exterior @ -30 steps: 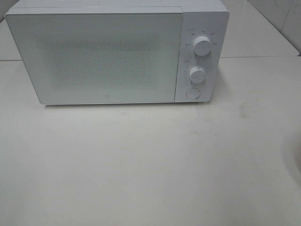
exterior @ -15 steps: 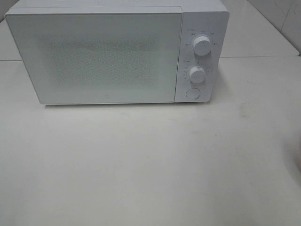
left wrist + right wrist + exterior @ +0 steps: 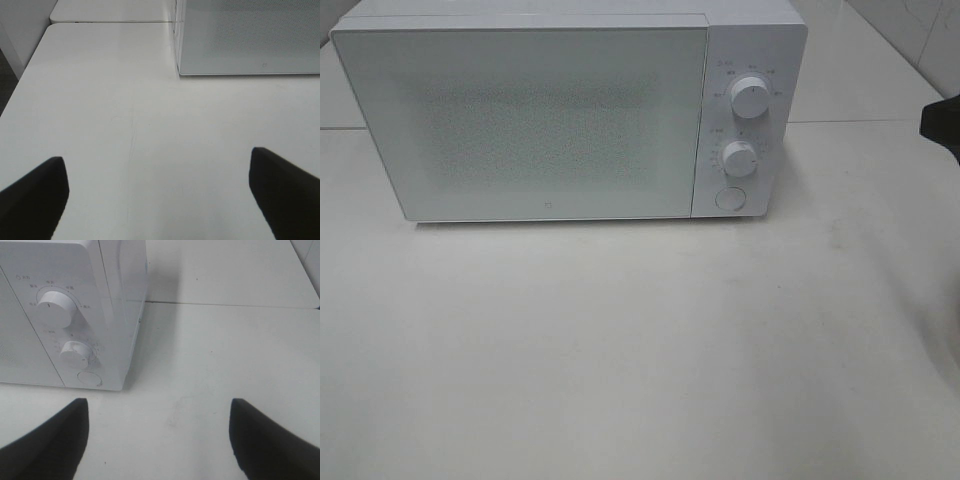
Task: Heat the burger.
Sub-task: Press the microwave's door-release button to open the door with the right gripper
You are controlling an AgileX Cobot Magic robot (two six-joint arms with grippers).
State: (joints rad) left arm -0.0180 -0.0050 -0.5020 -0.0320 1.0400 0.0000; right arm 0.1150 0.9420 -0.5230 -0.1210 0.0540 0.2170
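Right pincer (image 3: 158, 400) is hanging with fingers spread and empty, facing the microwave (image 3: 120, 300) and its round button (image 3: 89, 378) just ahead (probably lining up to open the closed door (image 3: 520, 120)). Left pincer (image 3: 156, 154) is gaping too, with bare tabletop (image 3: 125, 110) stretching ahead and its edge running off to one side. The burger is showing in no view.

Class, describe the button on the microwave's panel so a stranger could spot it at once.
A white microwave stands at the back of the table. Its right-hand panel carries an upper knob, a lower knob and, lowest, the button. Unlike the knobs it is flat, with no markings around it.
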